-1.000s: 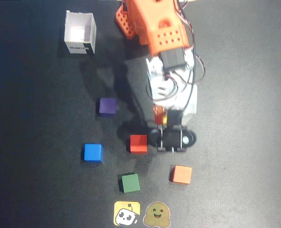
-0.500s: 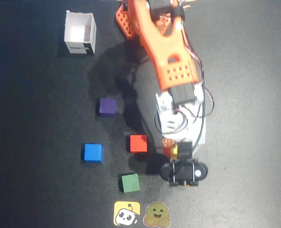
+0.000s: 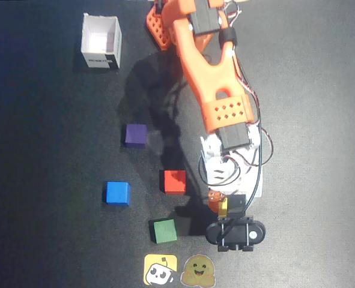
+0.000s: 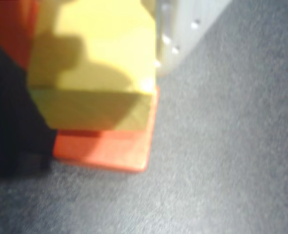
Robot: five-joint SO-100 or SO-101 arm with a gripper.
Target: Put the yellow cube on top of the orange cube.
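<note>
The yellow cube [image 4: 92,68] sits pinched in the gripper [image 3: 223,207] right over the orange cube [image 4: 109,146] (barely visible from overhead), fingers clamped on it, with the red cube [image 3: 173,181] and green cube [image 3: 163,230] nearby.

**Open mat to the right of the green cube, crowded to its left and rear**

Taking the green cube [image 3: 163,230] as landmark in the overhead view: the gripper [image 3: 220,207] hangs just to its right, closed on the yellow cube [image 4: 92,68], which sits over the orange cube [image 4: 112,146] in the wrist view. Beyond that, rightward, the black mat [image 3: 321,180] lies bare and wide. Directly below the green cube, two flat stickers [image 3: 177,270] offer no obstruction. Above it stands the red cube [image 3: 173,181], near; up-left are the blue cube [image 3: 117,192] and purple cube [image 3: 135,135], with narrow lanes between. The white box [image 3: 101,42] stands far up-left, well apart.
</note>
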